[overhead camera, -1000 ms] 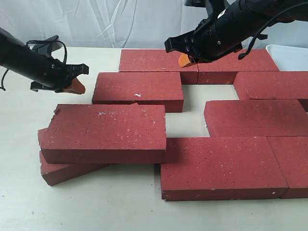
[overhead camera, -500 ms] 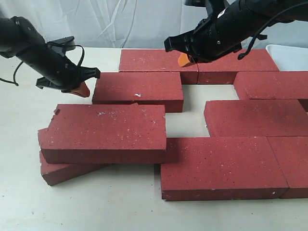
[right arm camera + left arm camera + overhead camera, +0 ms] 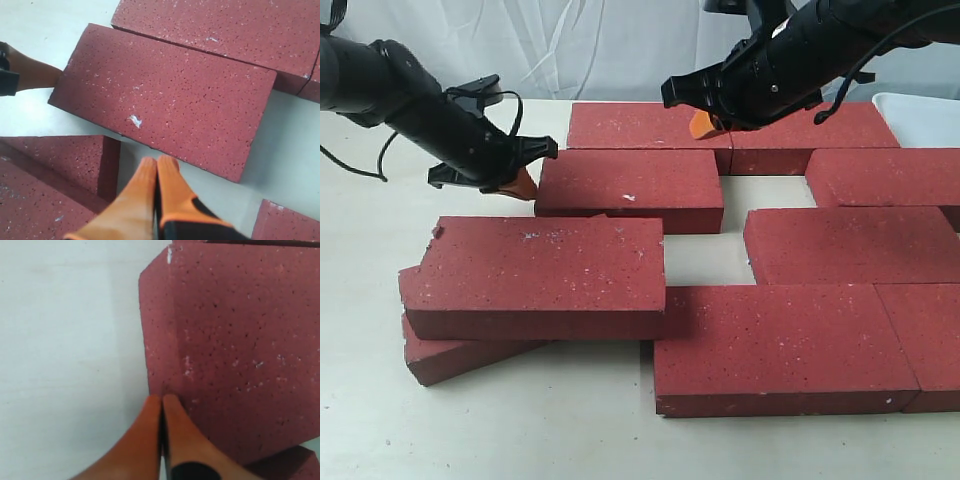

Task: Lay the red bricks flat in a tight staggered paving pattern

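Observation:
Several red bricks lie on the pale table. My left gripper (image 3: pixel 520 184) is shut, and its orange fingertips (image 3: pixel 161 399) press against the left end of a flat brick (image 3: pixel 630 190) (image 3: pixel 235 340) in the second row. My right gripper (image 3: pixel 703 125) (image 3: pixel 156 161) is shut with nothing in it. It hangs over the seam of the two back-row bricks (image 3: pixel 645 125) (image 3: pixel 815 130), above the pushed brick's (image 3: pixel 165 95) far right corner. At the front left one brick (image 3: pixel 535 275) lies on top of a tilted brick (image 3: pixel 450 355).
More bricks lie at the right (image 3: pixel 885 175) (image 3: pixel 850 245) and front (image 3: pixel 780 345) (image 3: pixel 925 340), with a bare gap of table (image 3: pixel 705 255) between the rows. A white tray (image 3: pixel 925 115) stands at the back right. A white curtain hangs behind the table.
My left gripper has moved right and pushed the second-row brick to the right, narrowing the gap beside it. The right arm has stayed still.

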Action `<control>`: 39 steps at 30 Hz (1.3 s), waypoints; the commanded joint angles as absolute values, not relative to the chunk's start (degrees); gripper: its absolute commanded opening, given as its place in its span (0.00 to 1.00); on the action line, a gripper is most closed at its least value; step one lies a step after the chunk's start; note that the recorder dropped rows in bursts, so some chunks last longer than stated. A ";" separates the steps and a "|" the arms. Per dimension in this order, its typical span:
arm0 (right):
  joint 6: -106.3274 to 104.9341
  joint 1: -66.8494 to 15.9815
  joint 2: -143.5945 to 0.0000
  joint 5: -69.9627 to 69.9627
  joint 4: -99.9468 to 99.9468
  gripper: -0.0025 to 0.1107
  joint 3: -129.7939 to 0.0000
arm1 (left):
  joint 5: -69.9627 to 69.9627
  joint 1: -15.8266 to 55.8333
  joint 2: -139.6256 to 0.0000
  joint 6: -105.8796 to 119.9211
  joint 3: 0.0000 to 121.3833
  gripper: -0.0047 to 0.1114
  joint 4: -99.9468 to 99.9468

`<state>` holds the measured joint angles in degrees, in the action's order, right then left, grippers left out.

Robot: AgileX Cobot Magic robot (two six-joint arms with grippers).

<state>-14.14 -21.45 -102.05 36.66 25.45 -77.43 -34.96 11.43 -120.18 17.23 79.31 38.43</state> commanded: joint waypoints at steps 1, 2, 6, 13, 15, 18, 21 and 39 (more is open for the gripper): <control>-14.27 -21.32 -101.53 36.56 25.59 0.01 -77.79 | -35.25 11.70 -120.13 20.22 79.51 0.04 42.42; -14.27 -21.32 -101.53 36.56 25.59 0.01 -77.79 | -35.38 11.70 -120.13 20.35 79.51 0.04 43.03; -14.27 -21.32 -101.53 36.56 25.59 0.01 -77.79 | -35.82 11.70 -120.23 20.35 79.51 0.04 44.55; -14.39 -21.32 -101.53 36.56 25.59 0.01 -77.79 | -35.93 12.88 -120.85 23.34 79.51 0.04 47.06; -14.39 -21.32 -101.53 36.56 25.59 0.01 -77.79 | -35.82 13.65 -120.96 24.86 79.51 0.04 47.79; -14.27 -21.32 -101.53 36.56 25.59 0.01 -77.79 | -35.46 14.48 -120.96 26.10 79.51 0.04 48.26; -14.27 -21.32 -101.53 36.56 25.59 0.01 -77.79 | -35.21 14.88 -120.96 26.10 79.51 0.04 48.15; -14.27 -21.32 -101.53 36.67 26.09 0.01 -77.79 | -33.58 14.98 -120.96 30.73 79.51 0.04 53.46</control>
